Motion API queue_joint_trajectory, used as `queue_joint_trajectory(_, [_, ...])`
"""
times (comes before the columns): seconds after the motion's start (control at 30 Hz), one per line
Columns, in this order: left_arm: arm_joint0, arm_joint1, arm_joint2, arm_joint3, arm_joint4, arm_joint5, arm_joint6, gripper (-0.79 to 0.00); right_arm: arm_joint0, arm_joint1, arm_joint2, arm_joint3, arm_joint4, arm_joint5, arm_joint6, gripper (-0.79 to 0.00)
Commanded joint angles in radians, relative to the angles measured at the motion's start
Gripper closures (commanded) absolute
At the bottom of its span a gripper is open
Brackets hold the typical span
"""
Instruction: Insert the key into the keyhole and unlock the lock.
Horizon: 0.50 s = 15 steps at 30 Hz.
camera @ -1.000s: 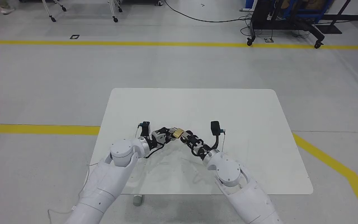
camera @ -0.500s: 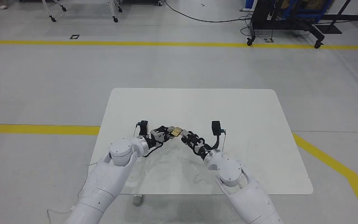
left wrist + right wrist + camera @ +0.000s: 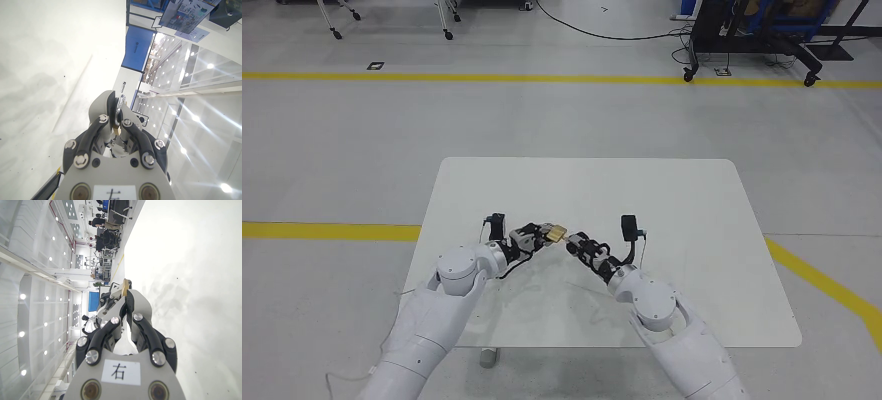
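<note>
The two grippers meet tip to tip above the near middle of the white table [image 3: 692, 200], with a small brass lock [image 3: 556, 233] between them. My left gripper [image 3: 540, 236] is shut on the lock's silver shackle. A small brass piece [image 3: 117, 130] sits lower between its fingers [image 3: 105, 106]. My right gripper [image 3: 125, 292] is shut on the key. The left gripper [image 3: 109, 298] lies just beyond it. The keyhole and the key's blade are hidden.
Beyond the table's far edge, the floor carries a yellow line [image 3: 542, 77]. A dark equipment cart [image 3: 752, 40] stands at the far right. The tabletop around the grippers is bare white surface.
Both grippers and the brass lock between them have shifted slightly toward the far side and a little left. Their grips look the same.
</note>
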Motion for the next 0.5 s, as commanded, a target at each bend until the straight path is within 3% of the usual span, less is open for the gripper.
queue_joint_trajectory(0.0, [0.000, 0.000, 0.006, 0.000, 0.009, -0.008, -0.011, 0.000, 0.003, -0.001, -0.003, 0.004, 0.002, 0.001, -0.002, 0.000])
queue_joint_trajectory(0.2, [-0.002, -0.001, 0.010, 0.003, 0.013, -0.018, -0.020, 0.000, 0.007, -0.003, -0.005, 0.008, 0.016, 0.001, -0.010, 0.000])
queue_joint_trajectory(0.23, [-0.004, 0.000, 0.007, 0.006, 0.012, -0.019, -0.017, 0.000, 0.007, -0.003, -0.003, 0.008, 0.021, 0.002, -0.009, -0.182])
queue_joint_trajectory(0.27, [-0.005, 0.000, 0.005, 0.007, 0.012, -0.020, -0.015, 0.000, 0.007, -0.003, -0.001, 0.007, 0.028, 0.004, -0.008, -0.785])
queue_joint_trajectory(0.47, [-0.008, 0.003, -0.029, 0.023, -0.010, -0.050, 0.006, 0.000, 0.007, -0.003, 0.001, 0.006, 0.032, 0.008, -0.007, -0.785])
